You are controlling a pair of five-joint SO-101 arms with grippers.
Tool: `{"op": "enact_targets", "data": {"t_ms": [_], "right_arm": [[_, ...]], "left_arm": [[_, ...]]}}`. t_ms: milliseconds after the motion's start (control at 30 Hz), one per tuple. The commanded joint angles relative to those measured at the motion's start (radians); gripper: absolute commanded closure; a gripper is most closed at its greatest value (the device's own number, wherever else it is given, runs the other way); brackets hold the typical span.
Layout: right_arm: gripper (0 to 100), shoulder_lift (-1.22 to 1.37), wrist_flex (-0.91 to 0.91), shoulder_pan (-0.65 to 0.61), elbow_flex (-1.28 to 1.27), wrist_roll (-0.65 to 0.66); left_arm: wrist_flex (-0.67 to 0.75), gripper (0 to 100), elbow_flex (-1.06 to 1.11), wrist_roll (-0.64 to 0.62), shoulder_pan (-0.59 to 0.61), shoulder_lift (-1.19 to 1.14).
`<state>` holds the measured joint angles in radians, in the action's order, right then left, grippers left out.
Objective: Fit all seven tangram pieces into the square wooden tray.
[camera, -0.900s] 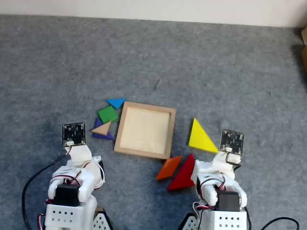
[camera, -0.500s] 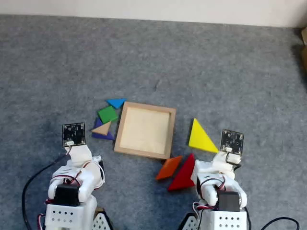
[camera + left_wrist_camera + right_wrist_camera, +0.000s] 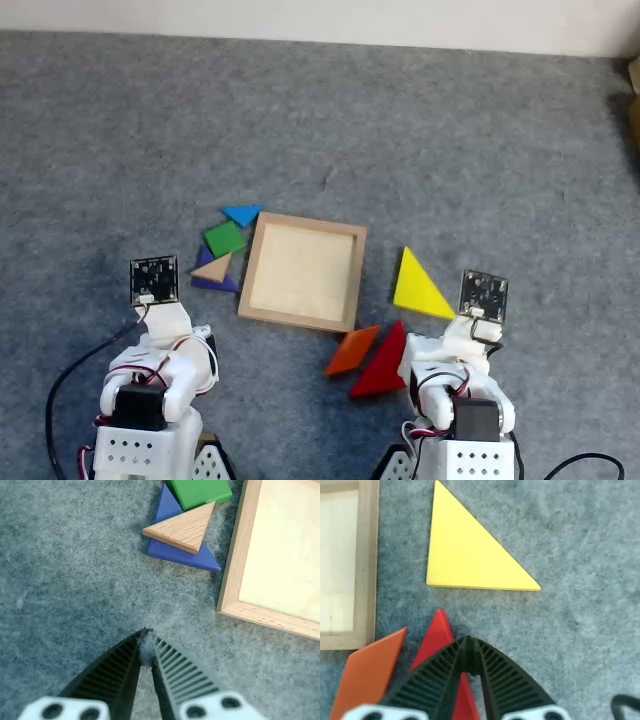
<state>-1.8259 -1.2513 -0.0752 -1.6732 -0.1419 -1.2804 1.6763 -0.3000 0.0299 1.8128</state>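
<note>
Grey felt tabletop [image 3: 450, 130]. Square wooden tray [image 3: 249, 268] sits mid-table, all seven pieces outside it. Yellow triangle [image 3: 415, 287] is right of the tray, apart from it. Red triangle [image 3: 383, 362] lies nearer the arms than the yellow. Dark blue triangle [image 3: 222, 284] is just left of the tray. Orange parallelogram [image 3: 353, 350] lies just beside the red one, by the tray's near-right corner. Green square [image 3: 224, 238] touches the dark blue. Wooden triangle [image 3: 214, 267] lies on the dark blue. Small light-blue triangle [image 3: 241, 213] is at the tray's far-left corner. Left gripper [image 3: 146, 640]: jaws together, over bare felt near the dark blue. Right gripper [image 3: 469, 650]: jaws together, over the red triangle
</note>
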Motion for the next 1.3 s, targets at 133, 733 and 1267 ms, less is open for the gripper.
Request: {"op": "enact_targets", "data": {"t_ms": [133,733,1267], "right_arm": [[99.3,-0.013,-0.001,-0.013,-0.124,-0.006],[99.3,-0.013,-0.001,-0.013,-0.124,-0.006],[99.3,-0.013,0.016,0.081,-0.082,-0.005]], "left_arm": [[-0.005,99,0.019,0.008,0.008,0.004],[-0.005,99,0.019,0.008,0.008,0.004],[-0.005,99,0.019,0.008,0.008,0.004]]}}
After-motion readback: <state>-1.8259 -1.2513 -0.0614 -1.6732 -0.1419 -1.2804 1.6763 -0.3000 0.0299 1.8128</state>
